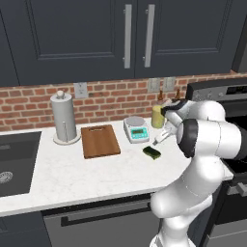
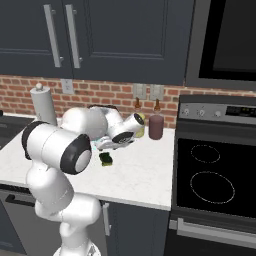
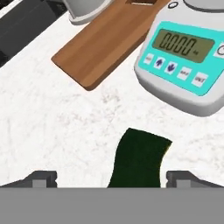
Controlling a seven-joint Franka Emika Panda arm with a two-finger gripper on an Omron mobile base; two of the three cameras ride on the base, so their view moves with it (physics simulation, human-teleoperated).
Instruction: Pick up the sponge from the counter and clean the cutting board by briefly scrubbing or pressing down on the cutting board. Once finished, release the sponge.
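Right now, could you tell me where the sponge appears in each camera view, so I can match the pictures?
Left base view: the sponge lies right of centre on the counter, just below the scale.
Right base view: left of centre, on the counter beside the arm's forearm.
Hand view: bottom centre, between the two fingertips.
Shared landmark: the white-teal scale, just beyond the sponge.

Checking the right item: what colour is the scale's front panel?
Teal, on a white scale with a greenish display; clearest in the hand view.
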